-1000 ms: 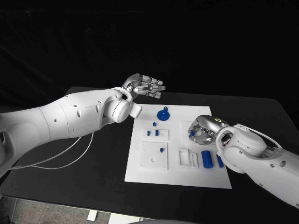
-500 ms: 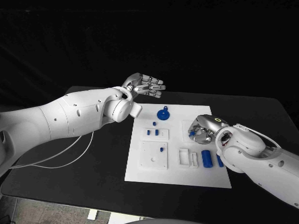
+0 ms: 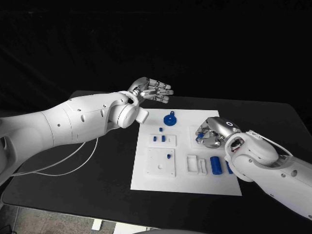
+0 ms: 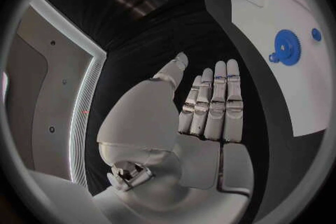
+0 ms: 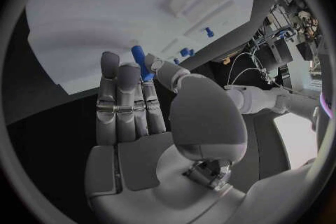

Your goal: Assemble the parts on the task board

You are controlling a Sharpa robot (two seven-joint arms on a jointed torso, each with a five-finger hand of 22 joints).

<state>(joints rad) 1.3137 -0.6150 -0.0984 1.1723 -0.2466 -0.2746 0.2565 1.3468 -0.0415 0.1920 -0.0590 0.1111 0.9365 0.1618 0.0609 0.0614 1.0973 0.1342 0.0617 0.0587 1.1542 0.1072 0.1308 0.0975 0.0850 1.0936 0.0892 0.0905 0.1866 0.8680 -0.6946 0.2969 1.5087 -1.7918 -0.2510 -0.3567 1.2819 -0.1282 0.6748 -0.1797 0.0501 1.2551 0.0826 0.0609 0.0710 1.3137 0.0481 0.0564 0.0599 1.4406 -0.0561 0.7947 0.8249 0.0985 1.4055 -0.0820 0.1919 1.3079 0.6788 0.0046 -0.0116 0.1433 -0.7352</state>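
Note:
The white task board point(image 3: 186, 176) lies in the middle of the black table. My right hand point(image 3: 212, 132) hovers over the board's right side and pinches a small blue peg point(image 3: 198, 138) between thumb and fingers; the right wrist view shows that peg point(image 5: 140, 62) at the fingertips. My left hand point(image 3: 151, 90) is raised past the board's far left corner, open, holding nothing. A blue gear point(image 3: 170, 120) lies on the board's far part and shows in the left wrist view as the gear point(image 4: 285, 47). A blue cylinder point(image 3: 215, 165) lies near the right hand.
Small blue pegs point(image 3: 159, 138) stand in a raised white block, and another peg point(image 3: 168, 156) sits in the block nearer me. A white slotted holder point(image 3: 196, 165) lies beside the cylinder. Black table point(image 3: 92, 180) surrounds the board.
My right hand has shifted and turned slightly over the board, still holding the peg. The left hand has stayed where it was.

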